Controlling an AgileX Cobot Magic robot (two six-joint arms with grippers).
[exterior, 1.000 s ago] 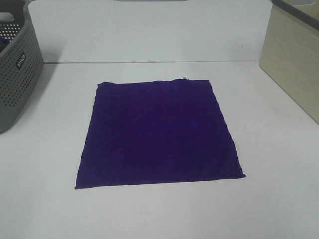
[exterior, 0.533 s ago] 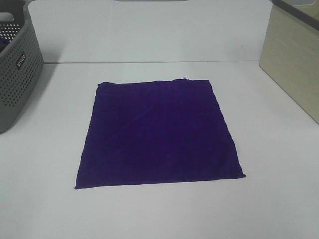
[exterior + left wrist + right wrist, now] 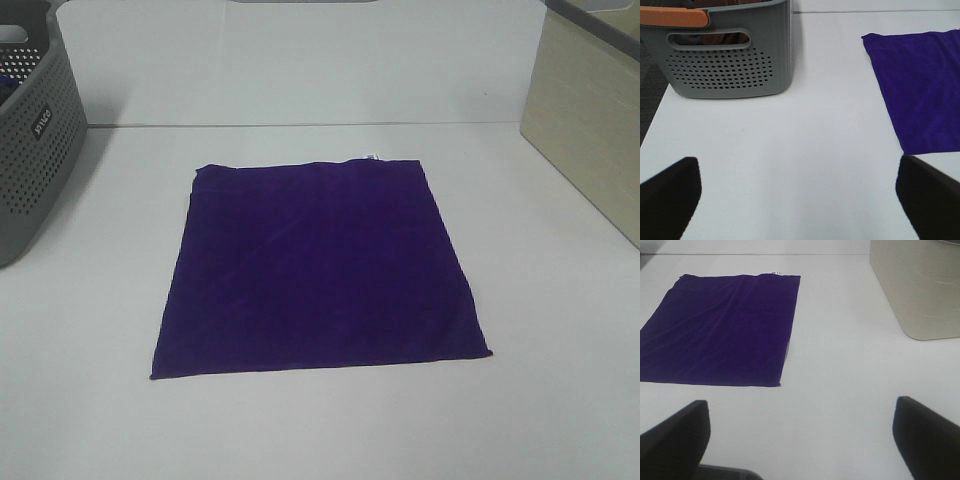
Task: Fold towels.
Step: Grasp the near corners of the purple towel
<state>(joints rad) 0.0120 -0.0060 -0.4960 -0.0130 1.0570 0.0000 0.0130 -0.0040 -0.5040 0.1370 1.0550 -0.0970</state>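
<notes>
Towel [image 3: 320, 265] flat, unfolded, well apart from left hand [image 3: 797, 185], right hand [image 3: 800, 422].

The towel [image 3: 320, 265] is dark purple, plain and square. It lies flat and spread open on the white table [image 3: 560, 330], near the middle and well away from every edge. It is not folded. Its sides run almost in line with the table's edges. A few soft wrinkles cross it. A tiny white tag [image 3: 372, 156] sticks out of its far side.
</notes>
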